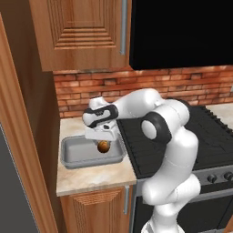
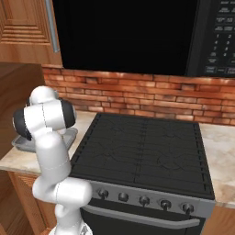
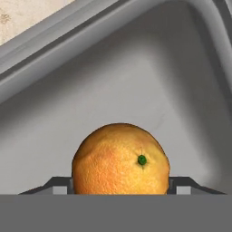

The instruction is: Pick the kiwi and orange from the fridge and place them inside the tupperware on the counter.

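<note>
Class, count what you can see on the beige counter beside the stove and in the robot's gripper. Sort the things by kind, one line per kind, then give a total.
Fruit: 1, the orange between the gripper's fingers
Containers: 1, the grey tupperware on the counter
Total: 2

place: kitchen | evidence: black stovetop (image 2: 142, 151), brick backsplash (image 2: 151, 96), wooden cabinets (image 1: 82, 32), marbled counter (image 1: 95, 175)

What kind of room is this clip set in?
A rendered home kitchen, by the look of it: a black stovetop with knobs, a brick backsplash, wooden cabinets and a beige stone counter holding a grey tupperware.
</note>
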Available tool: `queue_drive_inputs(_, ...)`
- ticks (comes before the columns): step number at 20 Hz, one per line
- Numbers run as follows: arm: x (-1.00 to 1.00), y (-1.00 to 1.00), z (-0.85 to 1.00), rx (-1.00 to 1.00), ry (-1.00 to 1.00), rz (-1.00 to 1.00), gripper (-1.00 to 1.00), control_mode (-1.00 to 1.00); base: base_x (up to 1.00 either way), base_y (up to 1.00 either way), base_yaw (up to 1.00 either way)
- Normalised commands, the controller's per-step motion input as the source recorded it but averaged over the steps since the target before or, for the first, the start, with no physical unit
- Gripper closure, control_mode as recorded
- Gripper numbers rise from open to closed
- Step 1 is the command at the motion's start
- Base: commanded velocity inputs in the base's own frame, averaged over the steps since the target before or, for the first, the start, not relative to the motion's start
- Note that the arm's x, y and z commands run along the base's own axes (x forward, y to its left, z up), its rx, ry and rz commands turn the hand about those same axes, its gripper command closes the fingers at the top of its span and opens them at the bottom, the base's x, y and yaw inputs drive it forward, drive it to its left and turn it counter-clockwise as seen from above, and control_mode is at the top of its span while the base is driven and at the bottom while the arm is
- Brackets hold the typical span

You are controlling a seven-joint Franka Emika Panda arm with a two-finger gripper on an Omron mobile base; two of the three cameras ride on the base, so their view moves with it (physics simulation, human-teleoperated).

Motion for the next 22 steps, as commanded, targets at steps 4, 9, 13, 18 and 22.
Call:
queue_drive_inputs(4,0.18,0.07,-0.18,-0.04,0.00,-0.01,1.00,-1.00,0.00,0.00,0.00)
queue_drive_inputs(9,0.15,0.09,-0.20,-0.04,0.00,0.00,1.00,-1.00,0.00,0.00,0.00)
queue_drive_inputs(13,0.01,0.07,-0.19,-0.03,-0.02,0.00,-1.00,-1.00,0.00,0.00,0.00)
queue_drive_inputs(18,-0.05,0.01,-0.08,0.00,-0.07,0.00,-1.00,-1.00,0.00,0.00,0.00)
queue_drive_inputs(22,-0.20,0.00,-0.01,0.00,-0.22,0.00,-1.00,-1.00,0.00,0.00,0.00)
